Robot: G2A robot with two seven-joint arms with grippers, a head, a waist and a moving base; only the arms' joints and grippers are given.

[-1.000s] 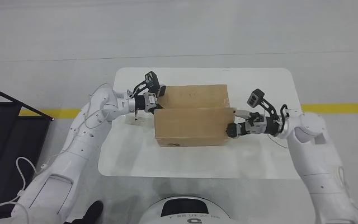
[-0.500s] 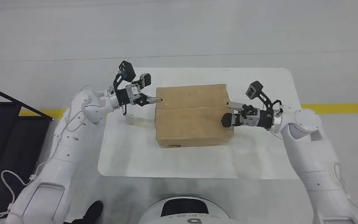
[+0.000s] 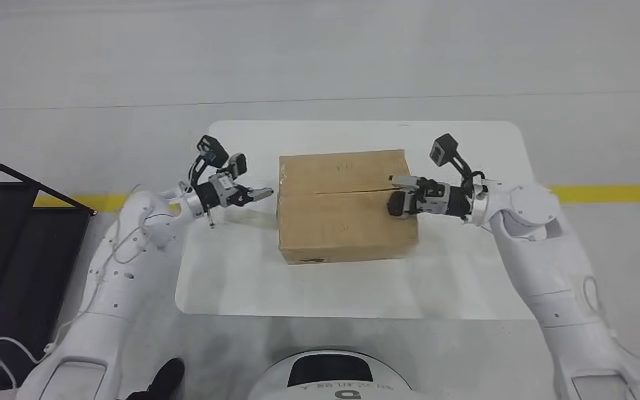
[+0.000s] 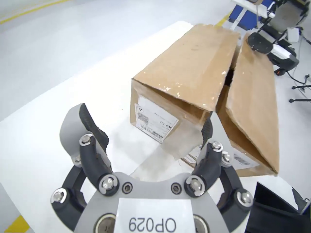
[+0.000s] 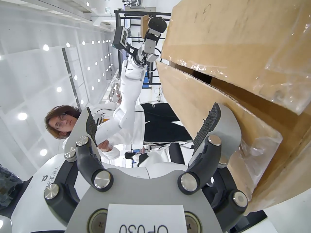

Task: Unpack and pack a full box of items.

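The left gripper stands open with its two fingers spread wide. We find it at the left end of the cardboard box, just beside that end and level with its upper half. One fingertip sits close to a loose strip of clear tape hanging from the box end. We cannot tell whether the two touch.

The right gripper is likewise open. It lies over the right end of the box top, close to the seam. In the right wrist view, one finger lies along the edge of a flap. We cannot confirm contact.

The box stands upright near the middle of the white bench, with its long sides running left to right. Its two top flaps are folded down and meet along the lengthwise seam. They are not flush:
- A dark gap shows between them.
- Their ends are raised slightly above the box walls.

Torn clear tape clings to the flap edges at both ends. White printed labels are fixed to the left end wall.

Both arms are held low over the bench, one at each end of the box.
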